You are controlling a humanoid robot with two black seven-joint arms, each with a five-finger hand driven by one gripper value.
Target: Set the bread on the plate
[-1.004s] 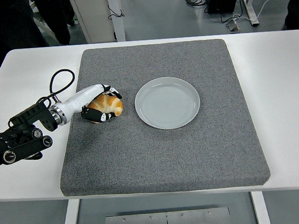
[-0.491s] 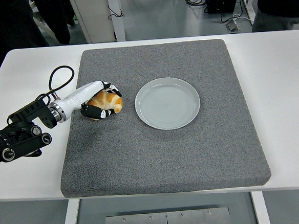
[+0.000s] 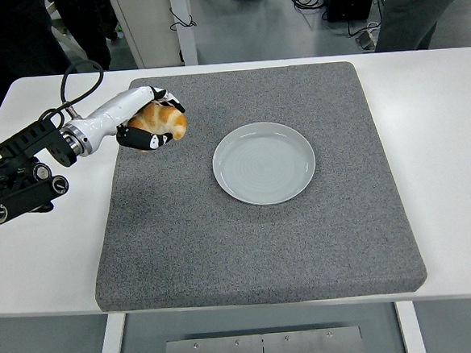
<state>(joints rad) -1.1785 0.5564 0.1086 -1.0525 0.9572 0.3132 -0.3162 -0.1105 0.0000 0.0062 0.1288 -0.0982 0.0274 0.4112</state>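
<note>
The bread (image 3: 161, 123), a golden-brown roll, was held in the left hand (image 3: 147, 122), with the fingers (image 3: 146, 139) curled round it from above and below. It was seen over the far left part of the grey mat (image 3: 255, 223), close to the mat's left edge. It was clear of the mat's surface. The plate (image 3: 264, 162), pale grey and round, was lying flat near the mat's middle, to the right of the bread and apart from it; nothing was on it. The left arm (image 3: 25, 171) was extended in from the left edge over the white table (image 3: 450, 129). A person's dark trouser leg (image 3: 405, 7) was noted at the top right, behind the table.
</note>
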